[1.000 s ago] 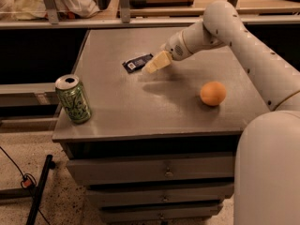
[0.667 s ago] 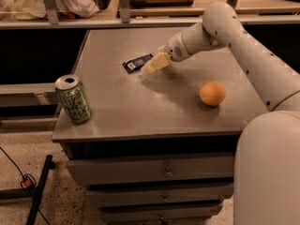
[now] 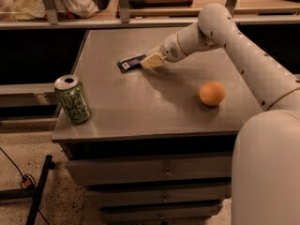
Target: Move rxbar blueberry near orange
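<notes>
The rxbar blueberry [image 3: 131, 63] is a dark flat bar with a white label patch. It lies on the grey tabletop [image 3: 140, 107] at the back, left of centre. My gripper [image 3: 152, 60] is low at the bar's right end and touches or overlaps it. The arm reaches in from the right. The orange [image 3: 212, 93] sits on the right part of the tabletop, well to the right of the bar and nearer the front, apart from the gripper.
A green drink can [image 3: 72, 99] stands upright near the front left corner of the tabletop. Drawers [image 3: 154, 172] lie below the front edge. A shelf rail [image 3: 93, 22] runs behind the table. My white base [image 3: 267, 172] fills the lower right.
My gripper has moved slightly left and back onto the bar's right end. The bar seems shifted a little to the left. The orange and the can have not moved.
</notes>
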You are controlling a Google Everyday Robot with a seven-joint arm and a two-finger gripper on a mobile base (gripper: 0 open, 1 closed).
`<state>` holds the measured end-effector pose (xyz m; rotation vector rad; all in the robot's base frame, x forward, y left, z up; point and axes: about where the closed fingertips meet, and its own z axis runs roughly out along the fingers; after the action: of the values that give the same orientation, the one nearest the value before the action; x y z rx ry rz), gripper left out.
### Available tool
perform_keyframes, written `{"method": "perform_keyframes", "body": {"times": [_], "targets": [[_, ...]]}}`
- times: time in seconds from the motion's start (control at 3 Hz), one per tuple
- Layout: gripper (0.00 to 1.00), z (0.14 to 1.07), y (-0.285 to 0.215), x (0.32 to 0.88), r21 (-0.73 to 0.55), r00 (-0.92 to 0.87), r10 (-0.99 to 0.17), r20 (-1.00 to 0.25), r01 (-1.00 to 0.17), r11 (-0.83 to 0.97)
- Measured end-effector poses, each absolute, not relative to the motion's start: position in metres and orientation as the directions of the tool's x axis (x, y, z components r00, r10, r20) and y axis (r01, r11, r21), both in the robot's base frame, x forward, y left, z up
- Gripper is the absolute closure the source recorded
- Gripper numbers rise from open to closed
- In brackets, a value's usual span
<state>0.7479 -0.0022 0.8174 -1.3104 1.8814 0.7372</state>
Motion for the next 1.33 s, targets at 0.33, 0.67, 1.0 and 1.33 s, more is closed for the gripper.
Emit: {"method": "perform_keyframes", "body": {"times": [0.33,0.67,1.0,1.33], "targets": [[0.98,0.8174,-0.0022,0.7479,0.053,-0.227,-0.536,-0.813,-0.946,0.321],[1.0,0.8175,-0.0022,0.7479,0.052,-0.227,-0.536,-0.813,-0.946,0.321],[1.0,0.8176,-0.0021,0.7479,0.052,-0.227,-0.536,-0.813,-0.946,0.32],[1.0,0.8178,-0.002,0.7481,0.052,-0.226,-0.537,-0.813,-0.946,0.32]]}}
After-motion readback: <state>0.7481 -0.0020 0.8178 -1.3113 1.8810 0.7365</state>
